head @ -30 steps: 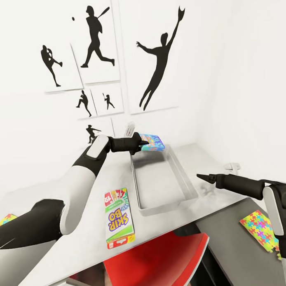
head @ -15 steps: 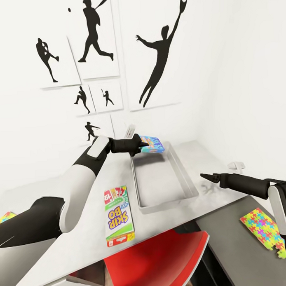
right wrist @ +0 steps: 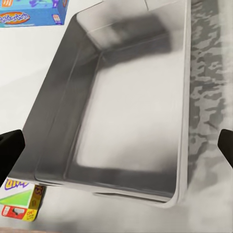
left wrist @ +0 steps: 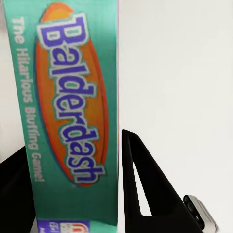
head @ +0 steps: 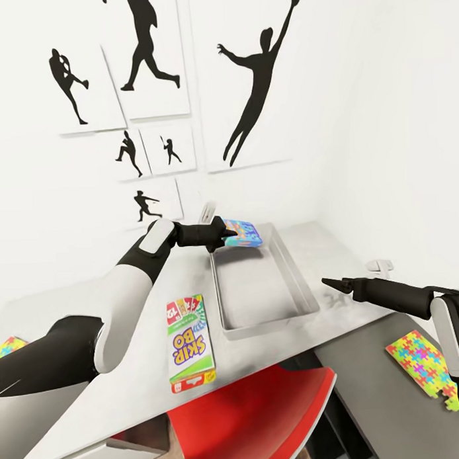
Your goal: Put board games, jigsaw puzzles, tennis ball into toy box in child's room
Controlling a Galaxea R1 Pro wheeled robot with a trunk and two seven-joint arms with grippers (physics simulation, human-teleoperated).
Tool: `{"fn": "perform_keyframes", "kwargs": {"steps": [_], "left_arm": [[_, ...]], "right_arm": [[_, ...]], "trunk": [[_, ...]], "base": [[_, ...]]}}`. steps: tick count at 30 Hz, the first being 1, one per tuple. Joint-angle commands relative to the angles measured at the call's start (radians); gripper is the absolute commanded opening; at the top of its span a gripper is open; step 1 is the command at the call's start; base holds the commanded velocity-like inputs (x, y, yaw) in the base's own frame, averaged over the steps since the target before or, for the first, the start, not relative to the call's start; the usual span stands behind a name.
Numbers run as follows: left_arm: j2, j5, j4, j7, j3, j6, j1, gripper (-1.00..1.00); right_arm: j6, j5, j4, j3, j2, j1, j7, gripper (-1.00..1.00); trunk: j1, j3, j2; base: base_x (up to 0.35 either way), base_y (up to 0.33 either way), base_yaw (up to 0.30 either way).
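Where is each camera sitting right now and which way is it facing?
Head view: up on the robot's head, looking forward and down at the table, toy box and SKIP-BO game; both arms show.
Left wrist view: by the left claw, looking along the clamped Balderdash game; black fingers show.
Right wrist view: by the right claw, looking down into the toy box; dark finger edges show.
Shared: head and right wrist views both show the toy box and the Balderdash game.

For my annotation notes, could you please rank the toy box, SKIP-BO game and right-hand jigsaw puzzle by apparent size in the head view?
1. toy box
2. SKIP-BO game
3. jigsaw puzzle, partly hidden by the right arm, so unsure
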Motion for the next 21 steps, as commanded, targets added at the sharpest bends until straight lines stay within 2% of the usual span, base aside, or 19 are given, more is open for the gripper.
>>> {"fn": "perform_keyframes", "kwargs": {"steps": [1, 11, 21], "left_arm": [[0.000, 0.002, 0.000, -0.001, -0.002, 0.001, -0.001, -1.00], [0.001, 0.002, 0.001, -0.004, -0.002, 0.004, -0.009, -1.00], [0.001, 0.002, 0.004, -0.011, -0.005, 0.030, -0.067, -1.00]], "right_arm": [[0.006, -0.002, 0.000, -0.001, 0.000, -0.001, 0.002, 1.00], [0.006, -0.002, 0.000, 0.001, 0.002, 0.000, 0.002, 1.00], [0.006, -0.002, 0.000, 0.002, 0.003, -0.001, 0.002, 1.00]], "trunk": [[0.001, -0.003, -0.002], [0.001, -0.020, -0.002], [0.001, -0.036, -0.002]], "base": [[0.000, 0.000, 0.000], [0.000, 0.000, 0.000], [0.000, 0.000, 0.000]]}}
